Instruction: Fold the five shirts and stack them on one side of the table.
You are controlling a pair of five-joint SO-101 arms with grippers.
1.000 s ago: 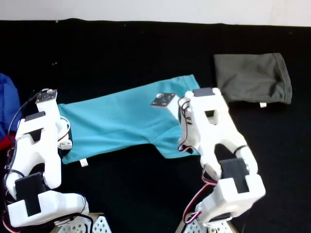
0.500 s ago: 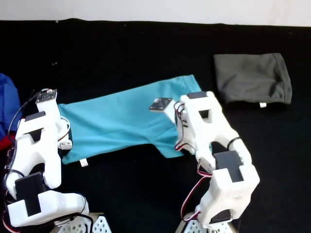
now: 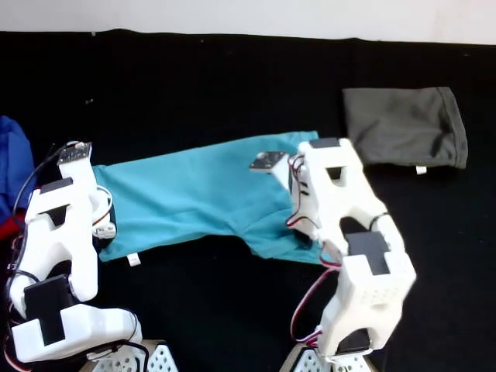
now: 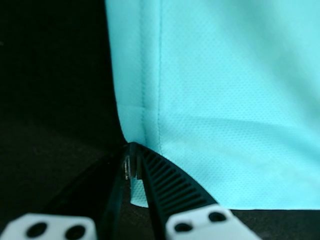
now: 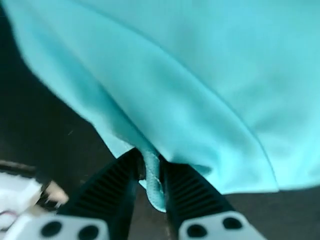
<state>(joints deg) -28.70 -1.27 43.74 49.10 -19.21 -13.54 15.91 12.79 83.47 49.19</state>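
Observation:
A teal shirt [image 3: 194,198] lies spread across the black table [image 3: 232,77], half folded lengthwise. My left gripper [image 4: 134,162] is shut on the hem corner of the teal shirt [image 4: 225,100] at its left end, under the left arm [image 3: 66,209]. My right gripper [image 5: 150,167] is shut on a fold of the teal shirt [image 5: 200,75] near its right end, below the right arm [image 3: 333,194]. A folded grey shirt [image 3: 403,128] lies at the back right. A blue shirt [image 3: 12,163] bunches at the left edge.
A red bit of cloth [image 3: 6,229] peeks out at the left edge below the blue shirt. The arm bases [image 3: 139,356] stand at the front edge. Bare black table stretches along the back and between the arms.
The right arm moved a little toward the front, dragging the teal shirt's right end with it. The left arm has stayed in place.

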